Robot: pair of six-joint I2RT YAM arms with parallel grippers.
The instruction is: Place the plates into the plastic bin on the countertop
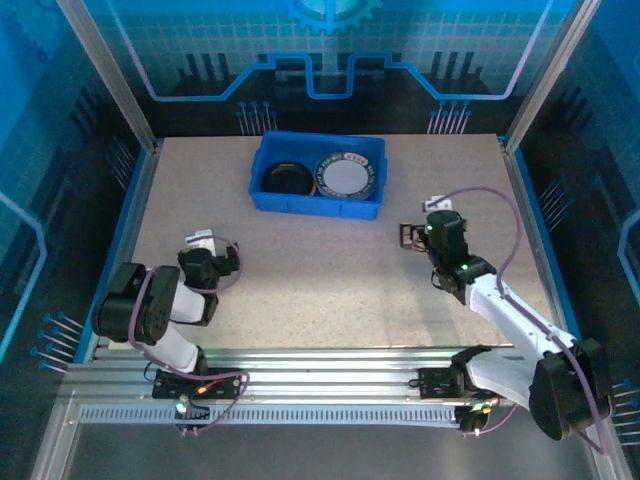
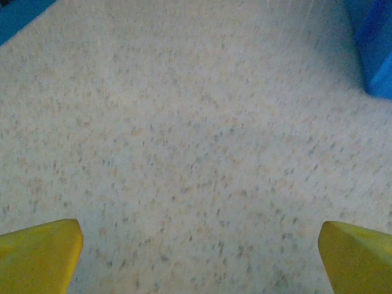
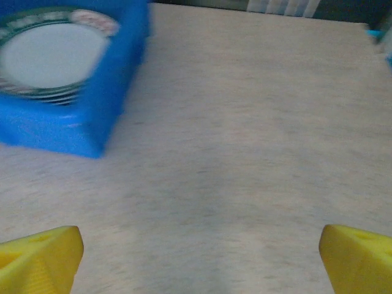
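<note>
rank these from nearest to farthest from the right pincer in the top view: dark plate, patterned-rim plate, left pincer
Measured from the right pincer:
1. patterned-rim plate, in the right half of the blue bin
2. dark plate, in the bin's left half
3. left pincer, far over on the left side

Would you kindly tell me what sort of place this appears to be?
Probably a robot test booth: a speckled table framed by aluminium rails, blue circuit-patterned walls, and two arms bolted at its near edge.
</note>
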